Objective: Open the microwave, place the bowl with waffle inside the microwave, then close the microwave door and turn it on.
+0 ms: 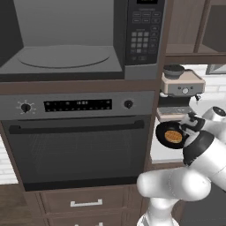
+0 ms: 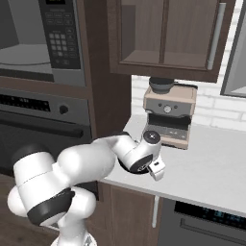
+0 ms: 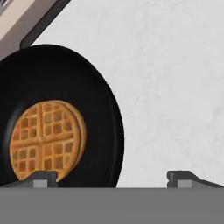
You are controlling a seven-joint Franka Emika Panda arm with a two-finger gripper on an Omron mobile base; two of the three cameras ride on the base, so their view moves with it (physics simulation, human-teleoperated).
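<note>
The microwave (image 1: 66, 62) stands open above the oven, showing its light grey inside and round turntable (image 1: 64, 56), with the keypad (image 1: 143, 39) to the right. The microwave door (image 1: 8, 31) is swung out at the left. The black bowl (image 3: 65, 87) with the golden waffle (image 3: 46, 140) rests on the white counter beside the oven, also seen as the bowl (image 1: 171, 134). My gripper (image 3: 113, 179) is open and low over the bowl's right side. One fingertip (image 3: 43, 177) is over the bowl, the other over the counter, so the rim lies between them.
A beige coffee machine (image 2: 169, 113) stands on the counter (image 2: 211, 163) just behind the bowl. The black oven (image 1: 75, 145) with its long bar handle sits under the microwave, with wooden drawers (image 1: 84, 203) below. Wooden wall cabinets (image 2: 163, 33) hang over the counter.
</note>
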